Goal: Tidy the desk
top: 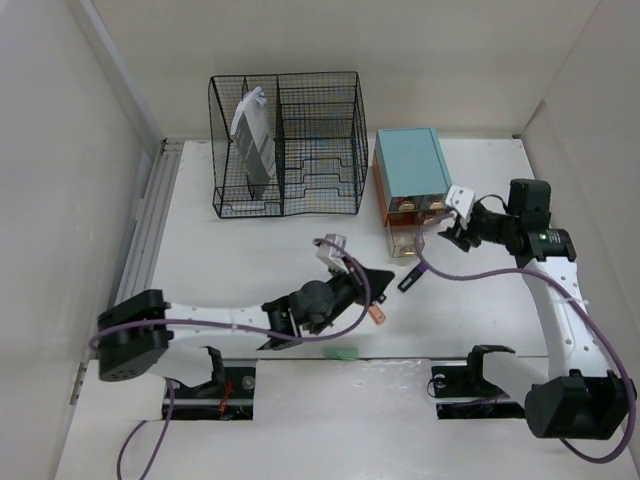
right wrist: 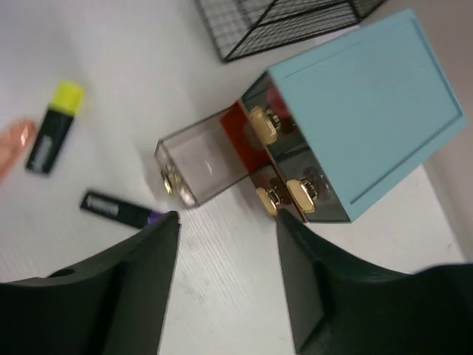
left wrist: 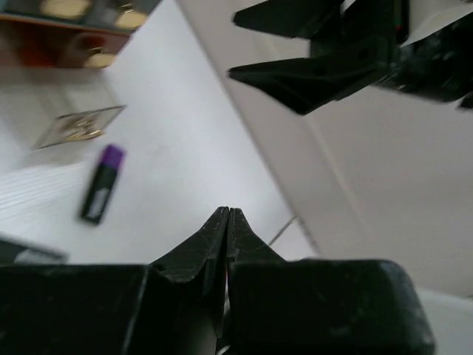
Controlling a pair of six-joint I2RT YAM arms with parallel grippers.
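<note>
White desk (top: pixel 250 250), wire rack (top: pixel 285 145) beside teal drawer box (top: pixel 410 165), purple marker (left wrist: pixel 102 185)

A robot lab test cell: white walls (top: pixel 60 150) box in the white desk (top: pixel 240 260)

Bright even light, wrist views blurred (motion)

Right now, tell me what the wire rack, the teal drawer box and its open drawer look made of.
Wire rack: thin black metal wire, probably coated; see-through grid.
Teal drawer box: smooth matte shell, plastic or painted board, hard to tell.
Open drawer: clear glossy plastic, the desk shows through; brass-looking knob.
</note>
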